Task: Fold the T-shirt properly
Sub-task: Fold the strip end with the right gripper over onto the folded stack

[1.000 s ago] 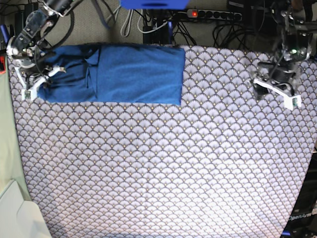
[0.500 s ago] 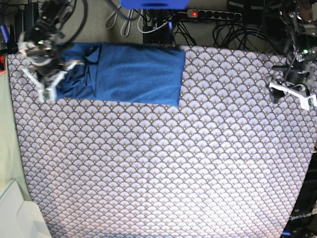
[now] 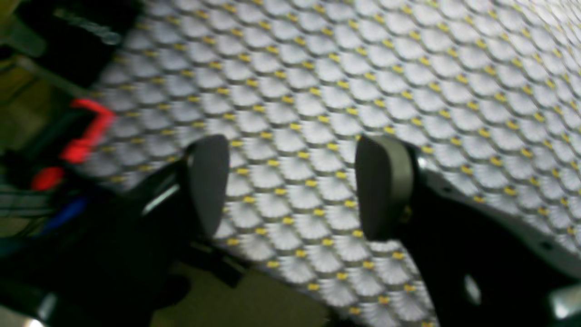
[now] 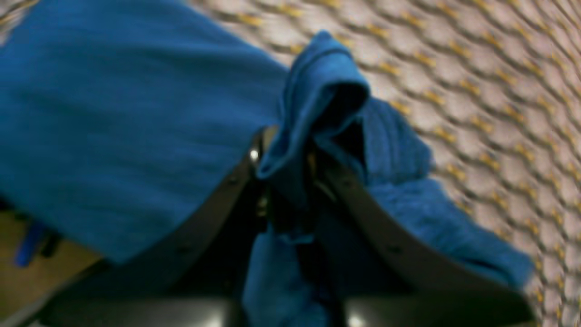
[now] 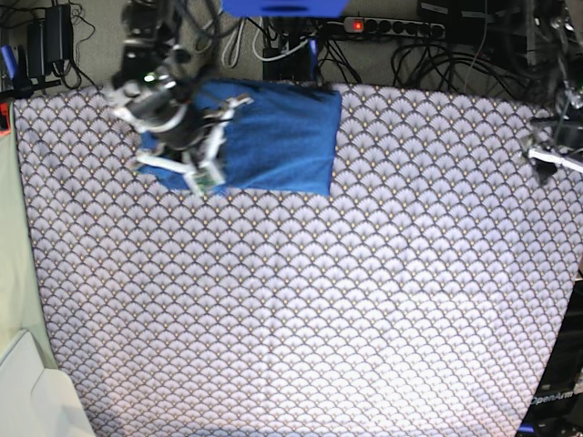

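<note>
The blue T-shirt (image 5: 282, 137) lies folded at the back of the scallop-patterned table cover (image 5: 301, 300). My right gripper (image 5: 193, 173) hangs over the shirt's left part, shut on a bunched fold of the fabric. In the right wrist view that fold of the T-shirt (image 4: 317, 91) sticks up between the closed fingers of the right gripper (image 4: 286, 154). My left gripper (image 5: 554, 162) is at the table's far right edge, well away from the shirt. In its wrist view the left gripper (image 3: 295, 186) is open, with only the table cover (image 3: 363, 68) showing between the pads.
A power strip (image 5: 392, 25) with a red light and tangled cables runs behind the table's back edge. A white object (image 5: 27, 391) sits off the table's front left corner. A blue object (image 5: 282, 7) is at the top of the base view.
My right gripper has carried the shirt's left end rightward over the rest, so the shirt now looks shorter. The left gripper has drifted right to the table's edge.
</note>
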